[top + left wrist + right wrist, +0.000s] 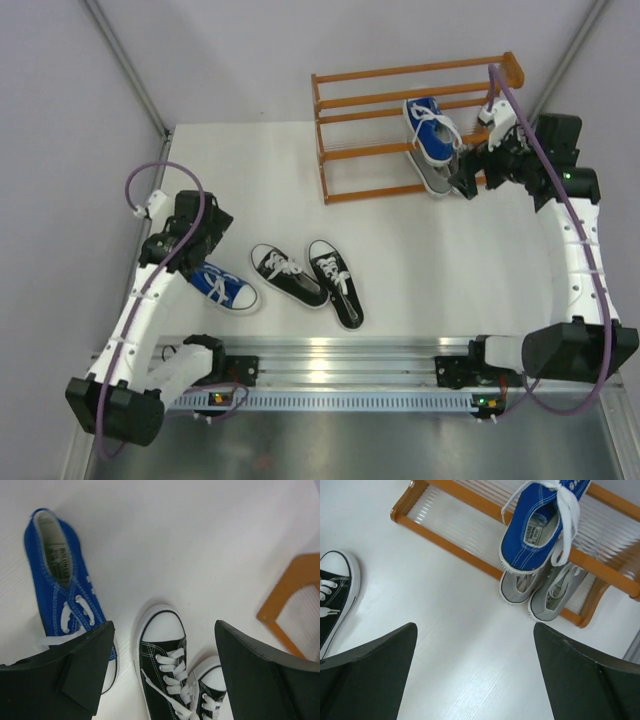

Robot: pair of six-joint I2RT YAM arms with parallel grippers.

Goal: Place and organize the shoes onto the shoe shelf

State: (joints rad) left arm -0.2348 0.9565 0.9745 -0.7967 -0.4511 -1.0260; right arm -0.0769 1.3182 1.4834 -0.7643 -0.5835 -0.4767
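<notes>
The orange-brown shoe shelf stands at the back right. One blue shoe lies tilted on its middle tier, heel overhanging the front. Two grey shoes sit side by side on the bottom tier. A second blue shoe lies on the table at the left. Two black shoes lie in the table's middle. My left gripper is open and empty above the blue and black shoes. My right gripper is open and empty just in front of the grey shoes.
The shelf's lower left corner post shows in the left wrist view. A black shoe's toe shows at the left edge of the right wrist view. Grey walls close off the table at the left and back. A metal rail runs along the near edge.
</notes>
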